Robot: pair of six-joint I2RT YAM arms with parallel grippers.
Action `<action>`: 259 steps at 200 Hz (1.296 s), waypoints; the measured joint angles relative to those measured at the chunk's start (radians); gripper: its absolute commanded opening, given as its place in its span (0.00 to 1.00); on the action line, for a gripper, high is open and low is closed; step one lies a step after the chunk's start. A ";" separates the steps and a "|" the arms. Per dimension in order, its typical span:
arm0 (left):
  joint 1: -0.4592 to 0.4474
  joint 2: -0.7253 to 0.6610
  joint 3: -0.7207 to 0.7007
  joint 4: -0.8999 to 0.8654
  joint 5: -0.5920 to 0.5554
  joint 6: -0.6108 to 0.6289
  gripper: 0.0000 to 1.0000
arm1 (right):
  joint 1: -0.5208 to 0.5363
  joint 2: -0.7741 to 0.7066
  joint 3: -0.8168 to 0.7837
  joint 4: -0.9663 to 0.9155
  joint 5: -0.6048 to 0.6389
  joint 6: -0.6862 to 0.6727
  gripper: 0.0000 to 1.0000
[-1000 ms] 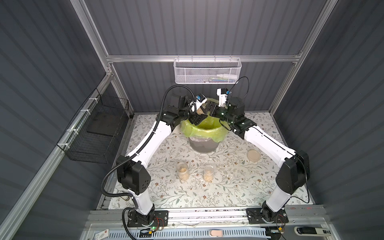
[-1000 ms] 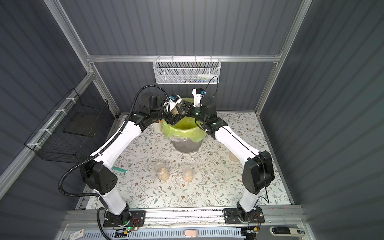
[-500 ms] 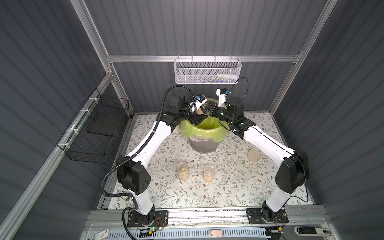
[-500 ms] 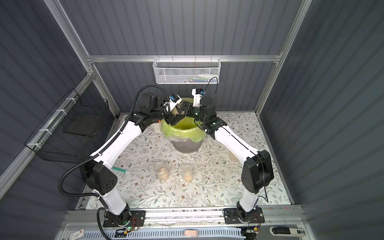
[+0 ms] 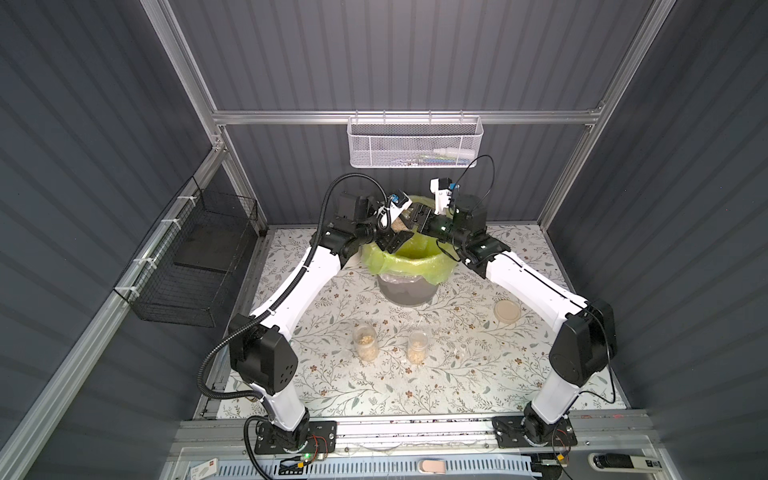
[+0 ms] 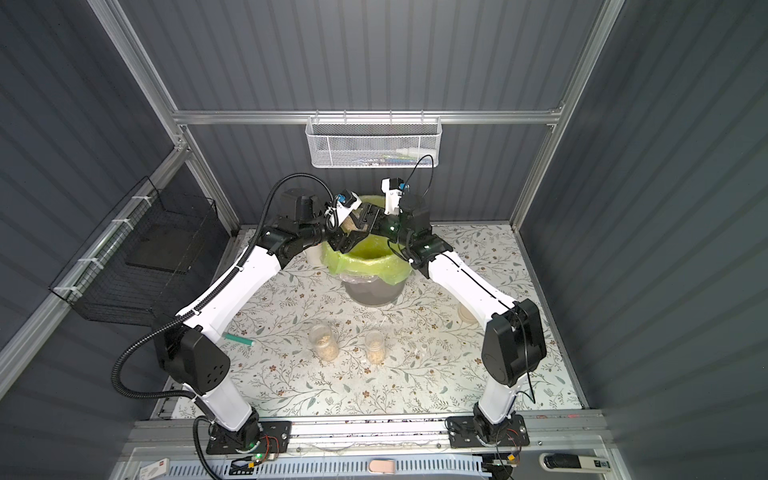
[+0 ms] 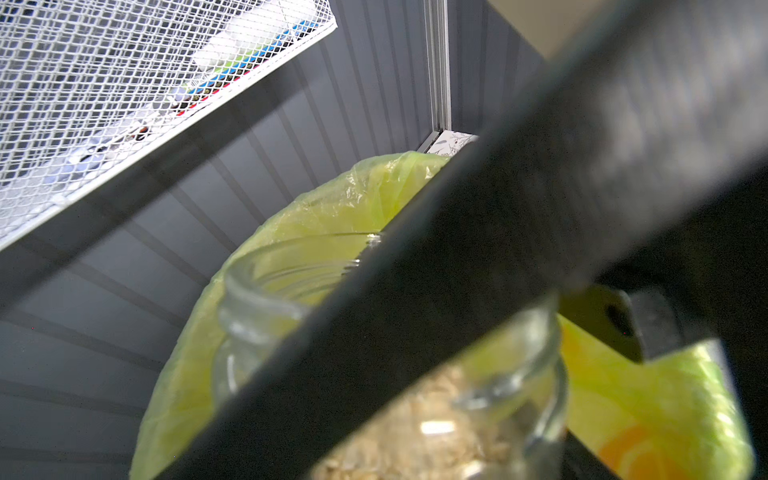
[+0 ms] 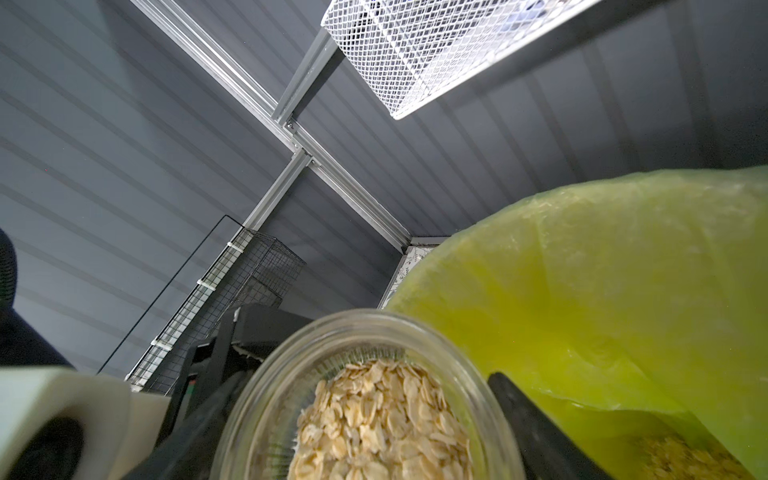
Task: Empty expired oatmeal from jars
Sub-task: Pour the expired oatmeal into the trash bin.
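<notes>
Glass, likely slippery and breakable: my left gripper clamps the jar around its body, upper centre of the frame, over the bin. The oats should pour light. Beside it is my right gripper; the jar is between its fingers too.

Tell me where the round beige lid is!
In a top view, the lid lies flat on the right of the table, beside the right arm.

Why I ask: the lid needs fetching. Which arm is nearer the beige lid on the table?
Right. The right arm runs just beside the beige lid; the left arm is on the far side of the bin.
</notes>
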 measured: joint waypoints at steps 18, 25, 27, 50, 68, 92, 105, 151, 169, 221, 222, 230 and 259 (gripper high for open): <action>0.000 -0.009 -0.014 0.012 -0.002 -0.003 0.77 | 0.000 0.000 0.000 0.000 -0.008 0.008 0.52; 0.000 -0.011 -0.018 0.018 -0.002 -0.003 0.80 | 0.000 0.000 0.000 0.000 -0.008 0.009 0.52; 0.000 -0.011 -0.019 0.019 -0.002 -0.003 0.82 | 0.000 0.000 0.000 0.000 -0.008 0.009 0.51; 0.000 -0.011 -0.021 0.027 0.002 -0.003 0.99 | 0.000 0.000 0.000 0.000 -0.006 0.013 0.50; -0.001 -0.017 -0.022 0.042 0.006 -0.006 1.00 | 0.000 0.000 0.000 -0.013 -0.004 0.018 0.50; -0.001 -0.027 -0.023 0.049 0.010 -0.006 1.00 | 0.000 0.000 0.001 -0.026 -0.003 0.024 0.49; -0.001 -0.032 -0.026 0.050 0.010 -0.006 1.00 | 0.000 0.000 0.002 -0.036 -0.001 0.028 0.49; -0.001 -0.060 -0.059 0.057 0.005 -0.052 1.00 | 0.000 0.000 0.003 -0.053 0.010 0.092 0.49; -0.001 -0.097 -0.109 0.077 -0.003 -0.111 1.00 | 0.000 0.000 0.004 -0.054 0.019 0.134 0.49; -0.001 -0.196 -0.237 0.197 -0.061 -0.401 1.00 | 0.000 -0.008 0.004 -0.084 0.050 0.244 0.49; -0.001 -0.196 -0.238 0.199 -0.061 -0.405 1.00 | 0.000 -0.008 0.004 -0.085 0.050 0.245 0.49; -0.001 -0.206 -0.254 0.228 -0.071 -0.459 1.00 | 0.000 -0.011 0.004 -0.088 0.050 0.263 0.49; -0.001 -0.218 -0.281 0.278 -0.090 -0.628 1.00 | 0.000 -0.031 0.004 -0.090 0.051 0.316 0.49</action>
